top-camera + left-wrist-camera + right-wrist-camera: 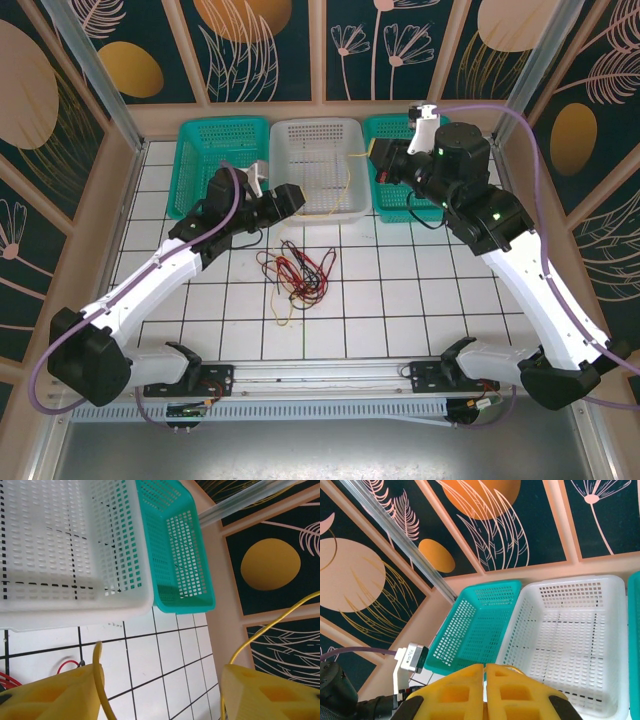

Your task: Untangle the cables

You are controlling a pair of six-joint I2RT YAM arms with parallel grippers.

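1. Three baskets stand side by side along the far edge of the table (400,290): the left basket (200,135), the middle basket (283,150) and the right basket (385,125).
2. The tangle of cables (300,270) lies on the table in front of the middle basket, apart from it and between the two arms.
3. A single cable (349,180) hangs over the right part of the middle basket.
4. The left gripper (293,197) is at that basket's near-left corner. The right gripper (378,155) is above where the middle and right baskets meet.

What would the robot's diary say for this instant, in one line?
left gripper: open, yellow cable at both fingers | right gripper: shut, near white basket | cable tangle: lying on table
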